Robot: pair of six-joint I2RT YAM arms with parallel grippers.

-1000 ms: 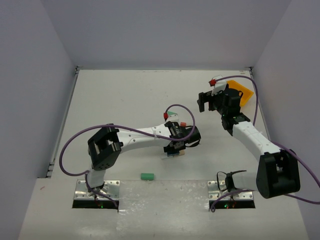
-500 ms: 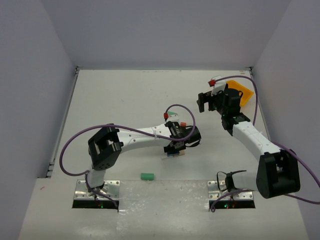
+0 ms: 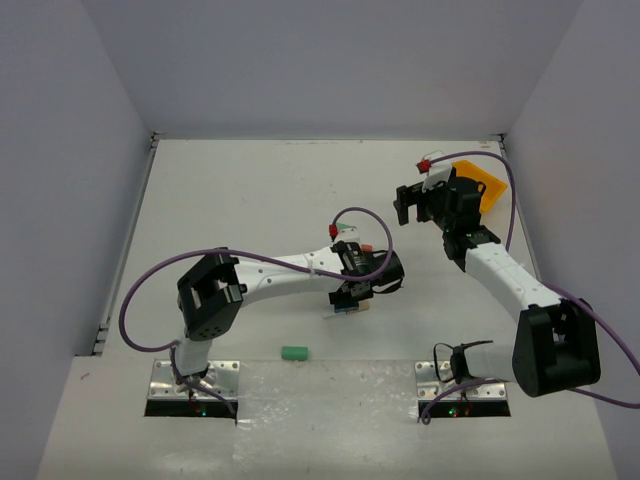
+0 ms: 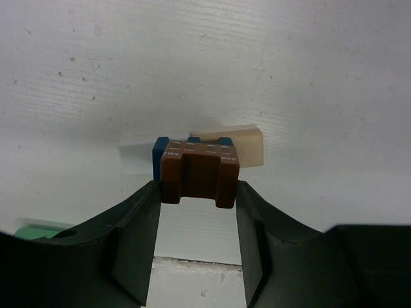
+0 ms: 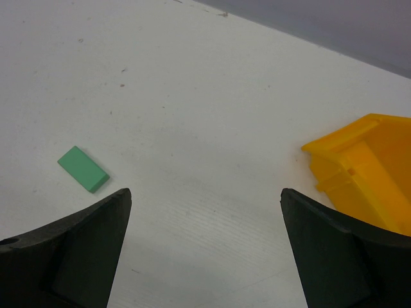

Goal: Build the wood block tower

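Left wrist view: the left end effector [image 4: 198,192] is clenched on a reddish-brown block [image 4: 199,172], one finger pressing on each side of it. The block has a notch in the edge that faces the camera. Just behind it a blue block [image 4: 158,155] shows at its left side and along its far edge, and a pale plank [image 4: 243,145] comes out to the right behind both. The blue block lies on the plank, and the plank lies on the white counter [image 4: 289,70]. I cannot tell if the held block touches the blue one or hangs just over it. A green block [image 4: 35,231] is partly visible at the lower left edge, near the left finger.

From the top camera, the left end effector [image 3: 352,300] is near the middle of the counter [image 3: 250,190], and the green block [image 3: 293,352] lies apart from it, closer to the arm bases.

The right end effector [image 5: 204,199] is released, with its fingers wide apart and nothing between them. It is over bare counter, seen also from above [image 3: 405,205]. Beyond its left finger lies a flat green piece [image 5: 83,169]; I cannot tell if this is the same green block. The yellow bin [image 5: 366,167] stands to its right, near the far right corner of the counter [image 3: 485,190].
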